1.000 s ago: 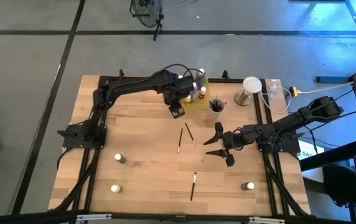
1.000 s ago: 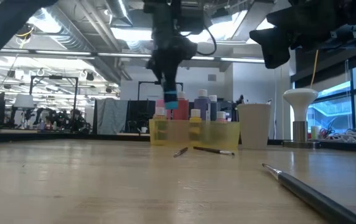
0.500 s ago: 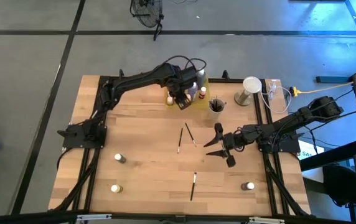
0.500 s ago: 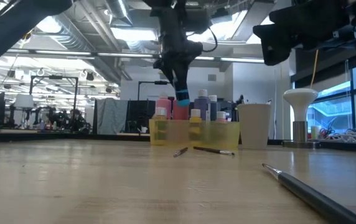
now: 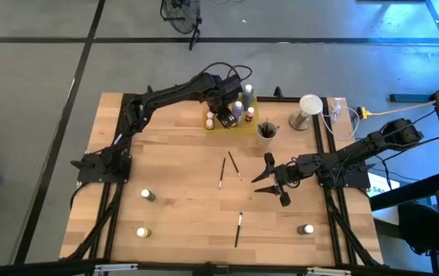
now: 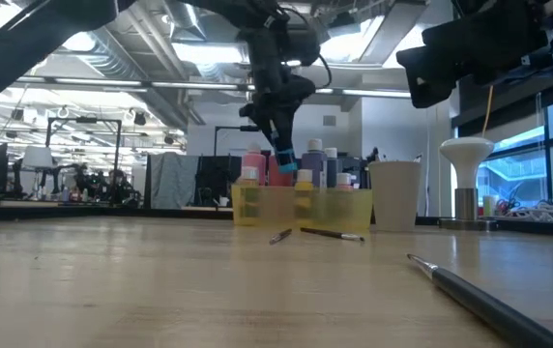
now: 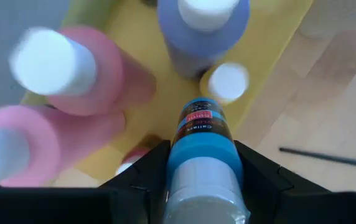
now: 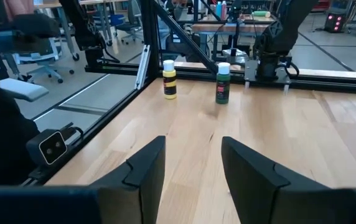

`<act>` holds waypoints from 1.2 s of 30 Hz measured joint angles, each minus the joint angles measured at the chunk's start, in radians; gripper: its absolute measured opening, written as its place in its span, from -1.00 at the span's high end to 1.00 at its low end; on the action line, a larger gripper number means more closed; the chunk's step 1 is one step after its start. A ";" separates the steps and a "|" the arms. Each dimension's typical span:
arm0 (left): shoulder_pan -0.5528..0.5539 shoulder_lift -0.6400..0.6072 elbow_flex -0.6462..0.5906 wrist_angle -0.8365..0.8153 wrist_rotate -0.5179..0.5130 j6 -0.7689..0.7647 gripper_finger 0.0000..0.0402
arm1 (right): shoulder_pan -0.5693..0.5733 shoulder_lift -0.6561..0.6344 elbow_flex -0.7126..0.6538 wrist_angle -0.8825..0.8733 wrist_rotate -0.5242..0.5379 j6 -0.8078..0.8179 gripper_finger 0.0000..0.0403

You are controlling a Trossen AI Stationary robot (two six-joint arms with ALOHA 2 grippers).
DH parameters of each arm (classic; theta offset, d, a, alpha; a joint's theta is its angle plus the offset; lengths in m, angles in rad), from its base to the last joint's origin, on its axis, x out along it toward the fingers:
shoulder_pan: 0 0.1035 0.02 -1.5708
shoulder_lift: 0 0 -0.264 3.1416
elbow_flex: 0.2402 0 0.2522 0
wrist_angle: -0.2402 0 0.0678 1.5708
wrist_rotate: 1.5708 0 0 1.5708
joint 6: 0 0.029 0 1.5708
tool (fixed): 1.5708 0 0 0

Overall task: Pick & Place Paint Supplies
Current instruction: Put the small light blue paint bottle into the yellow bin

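Since a second ago the left arm has shifted a little farther over the yellow tray (image 5: 244,123) at the table's (image 5: 173,222) far edge, and its left gripper (image 5: 225,119) now hangs above the tray with the fingers clamped on a blue bottle (image 7: 200,140) (label facing the wrist camera, pale cap nearest it). Right under it, inside the tray, stand two pink bottles (image 7: 88,78), a purple bottle (image 7: 204,28) and a tiny yellowish one (image 7: 226,83). Just beside the tray sits the cup (image 6: 394,196). Nearer the middle, the right gripper (image 5: 269,181) waits above bare boards with its fingers parted and nothing between them. Three paintbrushes (image 5: 221,172) lie loose on the wood, two close together near the centre, one nearer the front edge. Small bottles (image 5: 148,195) stand scattered toward the front corners.
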 joint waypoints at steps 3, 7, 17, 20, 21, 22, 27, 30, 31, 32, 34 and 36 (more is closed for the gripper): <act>-0.003 0.016 -0.001 0.002 0.002 0.029 0.30 | 0.000 0.000 0.000 0.001 0.000 -0.005 0.21; -0.003 0.043 -0.001 -0.008 -0.007 0.044 0.30 | 0.000 0.000 0.000 0.008 0.001 -0.018 0.21; 0.012 0.080 -0.002 -0.011 -0.003 0.064 0.30 | 0.000 0.000 0.000 0.003 0.001 -0.026 0.22; 0.011 0.098 -0.001 -0.006 0.011 0.065 0.30 | 0.000 0.000 0.000 -0.008 0.002 -0.026 0.22; 0.011 0.104 -0.002 -0.010 0.012 0.070 0.30 | 0.000 0.000 0.000 -0.010 0.003 -0.026 0.22; 0.011 0.113 -0.002 -0.013 0.012 0.076 0.30 | 0.000 0.000 0.000 -0.011 0.003 -0.026 0.22; 0.009 0.129 -0.002 -0.010 0.012 0.078 0.30 | 0.000 0.000 0.000 -0.014 0.003 -0.026 0.22; 0.009 0.131 -0.002 -0.007 0.012 0.079 0.30 | 0.000 0.000 0.000 -0.014 0.003 -0.026 0.22; 0.009 0.131 -0.002 -0.004 0.011 0.079 0.30 | 0.000 0.000 0.000 -0.015 0.003 -0.026 0.22; 0.009 0.131 -0.002 -0.003 0.011 0.079 0.30 | 0.000 0.000 0.000 -0.015 0.003 -0.026 0.22; 0.011 0.131 -0.002 -0.007 0.011 0.080 0.30 | 0.000 0.000 0.000 -0.014 0.003 -0.026 0.22; 0.012 0.131 -0.002 -0.006 0.007 0.080 0.30 | 0.000 0.000 0.000 -0.014 0.003 -0.026 0.22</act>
